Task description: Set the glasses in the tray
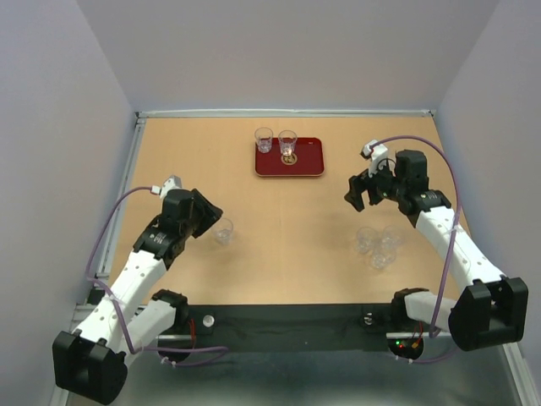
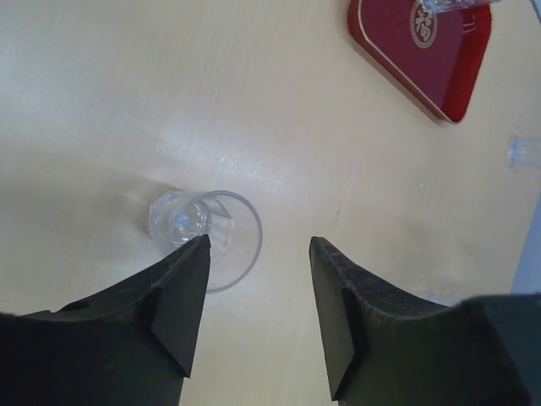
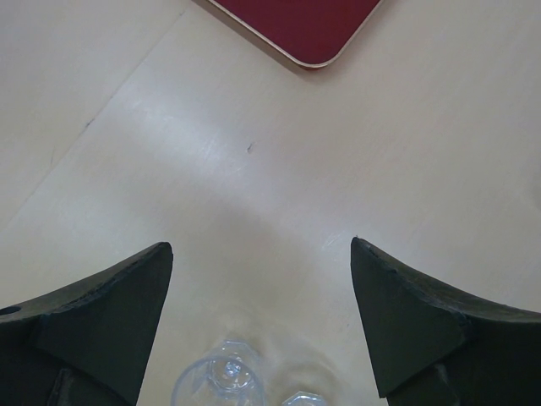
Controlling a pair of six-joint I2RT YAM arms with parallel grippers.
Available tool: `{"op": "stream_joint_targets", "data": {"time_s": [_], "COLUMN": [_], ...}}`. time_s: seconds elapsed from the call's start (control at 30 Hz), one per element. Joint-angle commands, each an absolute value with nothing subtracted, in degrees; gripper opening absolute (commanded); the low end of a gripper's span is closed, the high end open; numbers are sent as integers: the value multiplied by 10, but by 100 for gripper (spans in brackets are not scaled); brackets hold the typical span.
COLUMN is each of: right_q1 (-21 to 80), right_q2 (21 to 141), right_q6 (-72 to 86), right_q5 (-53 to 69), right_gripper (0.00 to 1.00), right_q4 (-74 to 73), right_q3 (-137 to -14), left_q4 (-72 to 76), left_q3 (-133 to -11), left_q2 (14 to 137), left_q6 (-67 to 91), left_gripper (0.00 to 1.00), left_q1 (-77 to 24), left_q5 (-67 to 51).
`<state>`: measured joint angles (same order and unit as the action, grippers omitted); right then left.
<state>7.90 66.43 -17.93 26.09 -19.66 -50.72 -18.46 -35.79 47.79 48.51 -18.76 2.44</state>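
Note:
The dark-red tray lies at the far middle with two clear glasses standing along its far edge. One glass stands on the table just right of my left gripper, which is open and empty. In the left wrist view that glass sits at the left fingertip, partly behind it, left of the gap of the gripper. Three glasses cluster near the right arm. My right gripper is open and empty, hovering beyond them. One of these glasses shows below the gripper.
The tray's corner shows in the left wrist view and the right wrist view. A distant glass shows at the right edge of the left wrist view. Grey walls and a metal rail border the wooden table.

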Motion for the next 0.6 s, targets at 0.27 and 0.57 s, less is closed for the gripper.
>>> {"op": "stream_joint_targets", "data": {"time_s": [0.27, 0.57], "right_q1": [76, 76], "right_q2": [662, 661], "right_q6": [-177, -178], "right_q5": [257, 252], "right_gripper": [91, 91], "right_q4": [-174, -174], "right_q3": [-507, -507], "left_q4": [-207, -166], "left_q3": [-313, -298], "left_q2": [496, 551], "left_q6": [577, 594], "left_gripper": [58, 51], "left_q1": [-199, -204], "left_q5": [93, 88]}}
